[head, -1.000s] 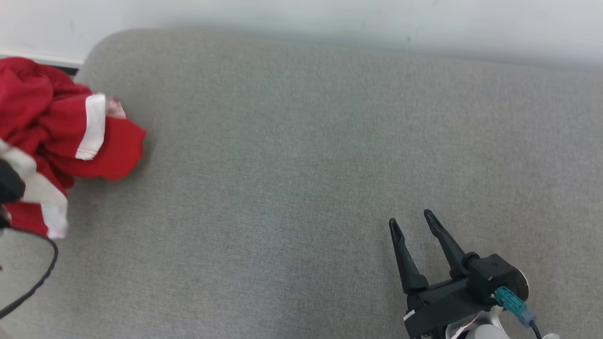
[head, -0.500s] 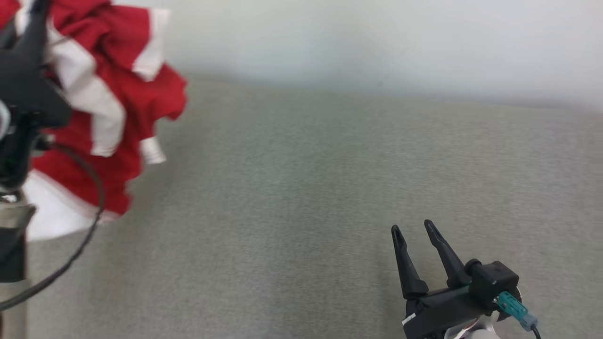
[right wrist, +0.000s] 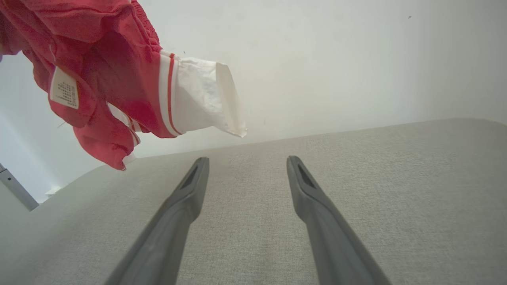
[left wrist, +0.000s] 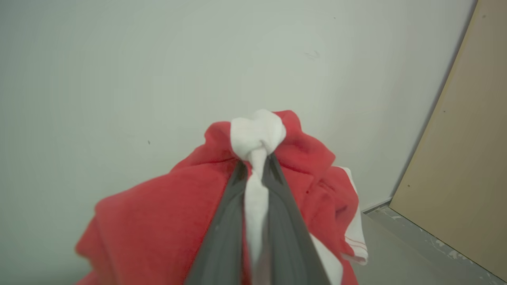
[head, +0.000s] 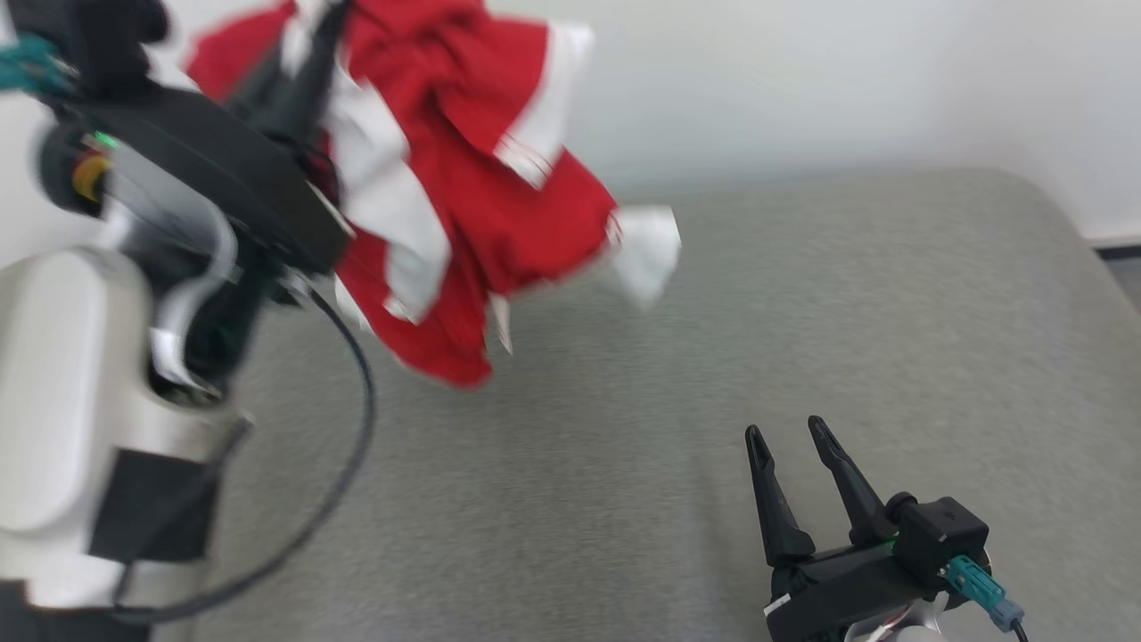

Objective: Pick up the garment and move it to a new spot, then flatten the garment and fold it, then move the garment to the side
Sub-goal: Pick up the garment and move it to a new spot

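Observation:
A crumpled red garment (head: 481, 178) with white bands hangs in the air above the left part of the grey cushion (head: 802, 312). My left gripper (head: 325, 27) holds it from the upper left. In the left wrist view, my left gripper (left wrist: 255, 160) is shut on a white band of the garment (left wrist: 150, 221), which bunches past the fingertips. My right gripper (head: 784, 432) stands open low at the right over bare cushion. From the right wrist, the garment (right wrist: 111, 67) dangles at the upper left, clear of my open right gripper (right wrist: 245, 160).
A pale wall (head: 847, 80) runs behind the cushion. The cushion's rounded right corner (head: 1061, 214) meets a grey floor strip. A tan panel (left wrist: 463, 158) stands at the right of the left wrist view.
My left gripper has lifted the garment off the cushion and carried it rightward, while the head view has shifted. The right gripper has moved a little, still open.

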`<state>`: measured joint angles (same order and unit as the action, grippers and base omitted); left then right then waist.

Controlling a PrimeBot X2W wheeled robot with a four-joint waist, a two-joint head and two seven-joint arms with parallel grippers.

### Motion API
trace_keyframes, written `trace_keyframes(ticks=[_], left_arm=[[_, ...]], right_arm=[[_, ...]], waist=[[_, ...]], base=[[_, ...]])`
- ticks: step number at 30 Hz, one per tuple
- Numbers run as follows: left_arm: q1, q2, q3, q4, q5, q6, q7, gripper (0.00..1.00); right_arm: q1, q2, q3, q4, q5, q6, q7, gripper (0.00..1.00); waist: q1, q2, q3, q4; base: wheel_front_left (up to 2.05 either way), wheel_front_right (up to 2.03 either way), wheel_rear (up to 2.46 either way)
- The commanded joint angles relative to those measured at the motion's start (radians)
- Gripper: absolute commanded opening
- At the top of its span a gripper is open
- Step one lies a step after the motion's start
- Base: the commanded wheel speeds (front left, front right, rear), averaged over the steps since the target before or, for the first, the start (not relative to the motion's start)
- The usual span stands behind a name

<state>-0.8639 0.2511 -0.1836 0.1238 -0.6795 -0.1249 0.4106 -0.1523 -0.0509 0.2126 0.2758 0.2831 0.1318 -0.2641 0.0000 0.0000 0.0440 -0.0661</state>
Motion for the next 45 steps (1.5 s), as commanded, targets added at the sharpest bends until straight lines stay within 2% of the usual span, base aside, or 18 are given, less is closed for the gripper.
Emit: trace_keyframes(ticks=[1, 8, 17, 18, 19, 20, 21, 26, 30, 35, 45], left_arm=[[0.038, -0.018, -0.02, 0.002, -0.009, -0.007, -0.015, 0.0], [0.144, -0.081, -0.115, 0.105, 0.06, -0.005, -0.136, 0.0], [0.25, -0.148, -0.212, 0.384, 0.136, -0.002, -0.326, 0.0], [0.257, -0.154, -0.219, 0.412, 0.137, -0.003, -0.341, 0.08], [0.264, -0.161, -0.23, 0.441, 0.137, -0.003, -0.351, 0.51], [0.264, -0.161, -0.23, 0.441, 0.137, -0.003, -0.351, 0.51], [0.266, -0.168, -0.24, 0.46, 0.138, -0.003, -0.364, 1.0], [0.274, -0.182, -0.272, 0.5, 0.126, -0.005, -0.442, 1.0], [0.306, -0.18, -0.282, 0.475, 0.121, -0.005, -0.51, 1.0], [0.38, -0.146, -0.273, 0.41, 0.137, 0.01, -0.591, 1.0], [0.613, -0.055, -0.215, 0.234, 0.121, 0.083, -0.644, 1.0]], right_arm=[[0.008, 0.001, 0.002, -0.003, -0.001, -0.002, 0.0, 1.0], [0.01, 0.001, -0.002, -0.012, -0.002, -0.002, 0.0, 1.0], [0.013, 0.001, 0.003, -0.009, -0.006, -0.002, 0.0, 1.0], [0.015, 0.001, 0.003, -0.008, -0.009, -0.002, 0.0, 1.0], [0.017, 0.001, -0.002, -0.007, -0.012, -0.002, 0.0, 1.0], [0.017, 0.001, -0.002, -0.007, -0.012, -0.002, 0.0, 1.0], [0.019, 0.001, -0.003, -0.007, -0.014, -0.002, 0.0, 1.0], [0.035, 0.001, -0.014, -0.001, -0.022, -0.002, 0.0, 1.0], [0.056, 0.0, -0.036, 0.003, -0.031, -0.002, 0.0, 1.0], [0.095, 0.0, -0.073, -0.004, -0.035, -0.002, 0.004, 1.0], [0.188, 0.0, -0.152, -0.038, -0.051, -0.002, 0.024, 1.0]], waist=[[0.0, 0.0, 0.003, -0.12], [0.0, 0.0, 0.039, -0.198], [0.0, 0.0, 0.058, -0.226], [0.0, 0.0, 0.057, -0.224], [0.0, 0.0, 0.056, -0.218], [0.0, 0.0, 0.056, -0.218], [0.0, 0.0, 0.054, -0.212], [0.0, 0.0, 0.031, -0.163], [0.0, 0.0, -0.004, -0.109], [0.0, 0.0, -0.047, -0.035], [0.0, 0.0, -0.087, 0.074]], base=[[0.0, 0.0, 0.0], [0.0, 0.0, 0.0], [0.0, 0.0, 0.0], [0.0, 0.0, 0.0], [0.0, 0.0, 0.0], [0.0, 0.0, 0.0], [0.0, 0.0, 0.0], [0.0, 0.0, 0.0], [0.0, 0.0, 0.0], [0.0, 0.0, 0.0], [0.0, 0.0, 0.0]])
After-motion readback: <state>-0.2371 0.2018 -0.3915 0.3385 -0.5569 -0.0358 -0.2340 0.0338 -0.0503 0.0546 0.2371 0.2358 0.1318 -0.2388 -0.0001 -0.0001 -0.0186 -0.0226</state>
